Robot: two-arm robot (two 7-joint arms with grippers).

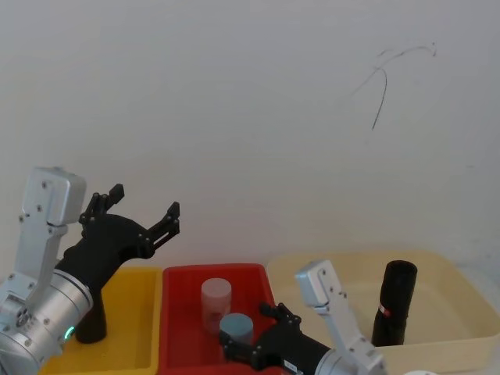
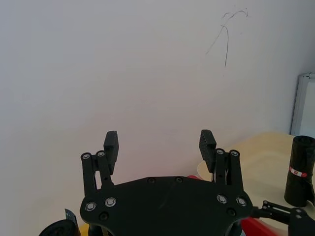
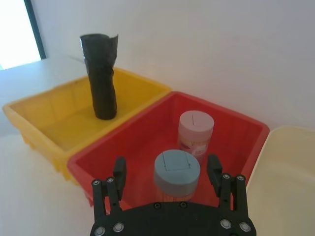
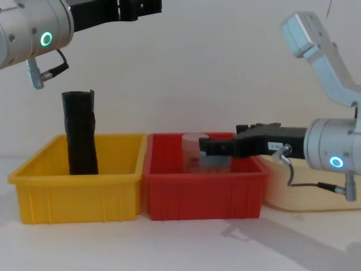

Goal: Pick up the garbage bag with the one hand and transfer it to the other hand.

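Both pincers are held wide, seemingly readied to grasp: left pincer (image 1: 145,200) raised by the left edge of the counter (image 4: 186,248), right pincer (image 3: 166,164) over the red bin (image 1: 234,268), bag (image 1: 394,305) stood upright in the cream bin (image 1: 336,258) at the right edge.

No legible text, brand or number found. Red-and-white label band (image 2: 297,172) noted on garbage bag (image 1: 394,301), at 3 o'clock from red bin (image 1: 176,328); print unreadable. Pinkish printed label (image 3: 193,145) on pale jar (image 3: 196,130) inside red bin; illegible. Small white sticker (image 4: 274,145) on body of right gripper (image 4: 204,148); illegible. Dark scribble (image 1: 383,90) on wall (image 1: 195,94), toward 1 o'clock in head view; no readable characters.
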